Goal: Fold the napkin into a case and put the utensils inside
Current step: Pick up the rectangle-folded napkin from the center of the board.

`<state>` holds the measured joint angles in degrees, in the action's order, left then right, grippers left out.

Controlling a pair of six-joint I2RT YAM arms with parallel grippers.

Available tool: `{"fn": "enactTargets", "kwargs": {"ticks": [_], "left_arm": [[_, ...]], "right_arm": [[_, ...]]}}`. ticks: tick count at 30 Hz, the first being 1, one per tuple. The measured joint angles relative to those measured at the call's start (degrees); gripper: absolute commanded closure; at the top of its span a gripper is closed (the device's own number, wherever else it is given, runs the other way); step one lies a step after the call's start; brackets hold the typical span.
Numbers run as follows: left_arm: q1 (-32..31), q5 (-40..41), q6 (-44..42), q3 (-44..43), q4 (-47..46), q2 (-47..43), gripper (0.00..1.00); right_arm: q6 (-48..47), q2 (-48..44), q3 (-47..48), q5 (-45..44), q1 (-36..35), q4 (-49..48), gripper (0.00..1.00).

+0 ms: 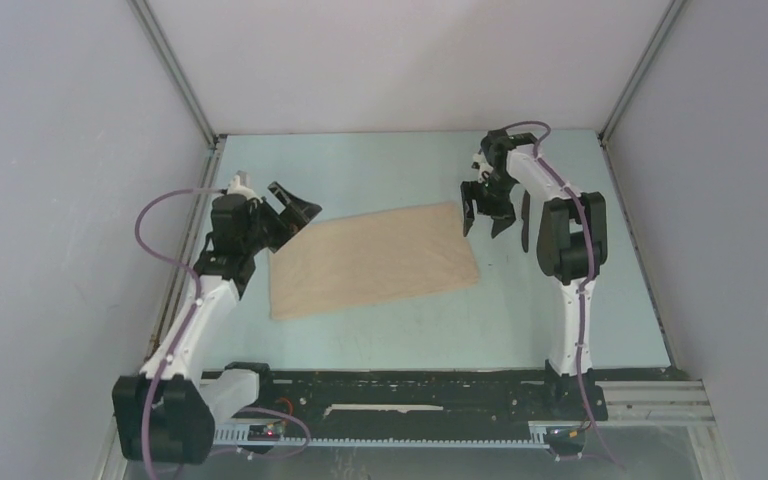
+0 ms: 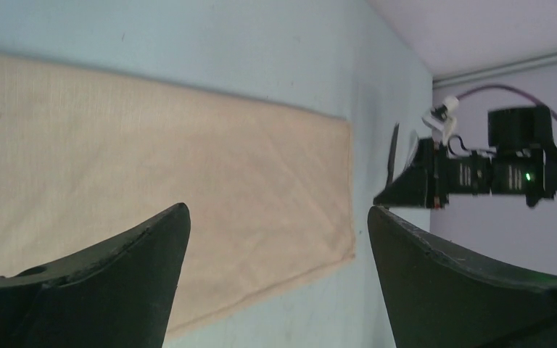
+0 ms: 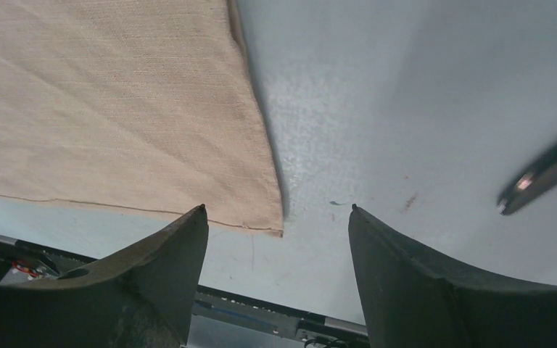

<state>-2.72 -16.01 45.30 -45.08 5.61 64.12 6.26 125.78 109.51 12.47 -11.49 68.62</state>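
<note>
The beige napkin [image 1: 375, 258] lies flat on the table as a wide oblong, slanted up to the right. It also shows in the left wrist view [image 2: 152, 167] and the right wrist view [image 3: 109, 101]. My left gripper [image 1: 298, 222] is open and empty above the napkin's left end [image 2: 277, 209]. My right gripper [image 1: 484, 228] is open and empty just off the napkin's far right corner [image 3: 278, 208]. The black knife [image 1: 525, 222] lies beside the right arm, right of the napkin, and shows in both wrist views [image 2: 392, 156] [image 3: 544, 170]. The grey fork cannot be made out for sure.
The pale blue table [image 1: 380, 165] is walled by grey panels left, right and behind. A black rail [image 1: 410, 390] with the arm bases runs along the near edge. The right arm's elbow [image 1: 570, 240] stands right of the knife.
</note>
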Motion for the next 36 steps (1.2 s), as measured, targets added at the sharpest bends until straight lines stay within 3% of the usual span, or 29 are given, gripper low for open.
{"fn": "enactTargets", "kwargs": {"ticks": [6,12,23,26,36], "left_arm": [[0.00,-2.05,-3.87,4.15,8.74,-10.60,0.00],[0.00,-2.91,-6.36,4.15,12.74,-12.48,0.00],[0.00,-4.28,-7.98,4.15,14.88,-12.59,0.00],[0.11,-4.68,-8.33,4.15,15.32,-13.09,0.00],[0.57,-5.64,-9.38,3.17,18.29,-14.99,0.00]], "right_arm": [[-0.02,5.64,2.34,-0.07,-3.34,1.27,0.21],[0.02,8.63,2.95,-1.27,-5.73,1.42,0.22],[3.21,9.38,2.95,-8.04,-8.50,1.46,0.35],[4.52,9.51,2.95,-10.99,-9.86,1.40,0.41],[7.34,9.18,2.47,-13.20,-12.66,-0.11,0.75]]}}
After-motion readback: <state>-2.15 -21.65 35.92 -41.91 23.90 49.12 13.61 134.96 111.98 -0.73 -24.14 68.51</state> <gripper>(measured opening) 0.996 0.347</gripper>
